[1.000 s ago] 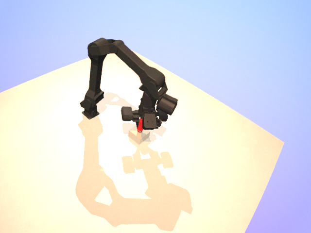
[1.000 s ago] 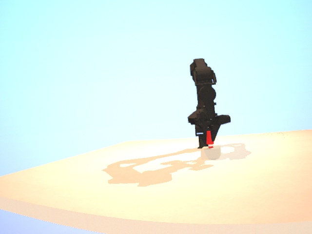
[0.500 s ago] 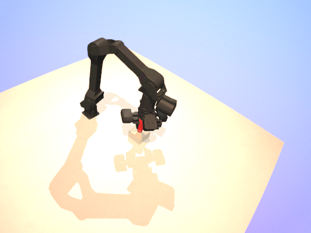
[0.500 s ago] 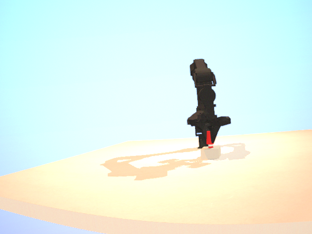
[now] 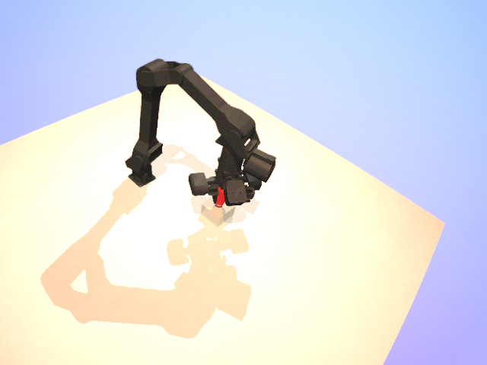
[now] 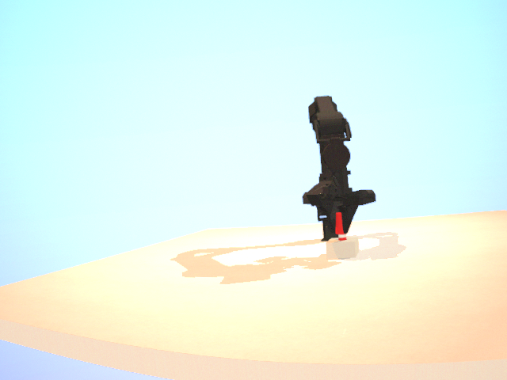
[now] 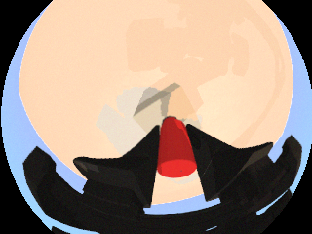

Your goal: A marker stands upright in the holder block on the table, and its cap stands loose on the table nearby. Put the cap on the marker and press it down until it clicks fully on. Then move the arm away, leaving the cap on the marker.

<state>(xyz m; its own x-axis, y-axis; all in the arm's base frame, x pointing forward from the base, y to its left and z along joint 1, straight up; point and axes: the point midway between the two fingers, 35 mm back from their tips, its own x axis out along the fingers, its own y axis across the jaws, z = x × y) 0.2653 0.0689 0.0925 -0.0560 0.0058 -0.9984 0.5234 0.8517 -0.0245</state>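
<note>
1. Between the fingers of the gripper (image 5: 218, 193) (image 6: 336, 237) (image 7: 177, 146), the red cap (image 5: 221, 196) (image 6: 339, 222) (image 7: 176, 146) is gripped, over the holder block (image 5: 218, 218) (image 6: 348, 249) (image 7: 146, 119).
2. Below it, in the exterior view, a pale band and a thin red strip show just above the block, probably the marker (image 6: 342, 237); the cap looks lined up with it, leaning slightly.
3. Picking up the cap and bringing it to the marker look done. Whether it has clicked fully on, I cannot tell; the pale band suggests some pressing may be left. Release and moving the arm (image 5: 202, 92) (image 6: 329, 123) away remain.
4. The tabletop (image 5: 314, 255) (image 6: 245, 323) (image 7: 63, 73) is pale cream, crossed by the arm's tan shadows.
5. Beyond its edges there is only plain blue, shading to violet; no walls or furniture show.

- The black parallel-jaw gripper (image 5: 220, 202) (image 6: 336, 236) (image 7: 173, 128) now sits slightly lower, a small shift along the upright, red tapered cap (image 5: 221, 197) (image 6: 339, 223) (image 7: 177, 146).
- The arm's broad, peach-toned shadow (image 5: 133, 304) (image 6: 229, 270) has slid leftwards over the pale cream tabletop (image 5: 334, 274) (image 6: 245, 327) (image 7: 73, 58) in the top view, its elbow bend ending well left of where it lay.
- In the exterior view that shadow has moved farther back.
- The shadow's gripper part, seen from the top, has drawn nearer the pale translucent holder block (image 5: 218, 221) (image 6: 345, 250) (image 7: 148, 117).
</note>
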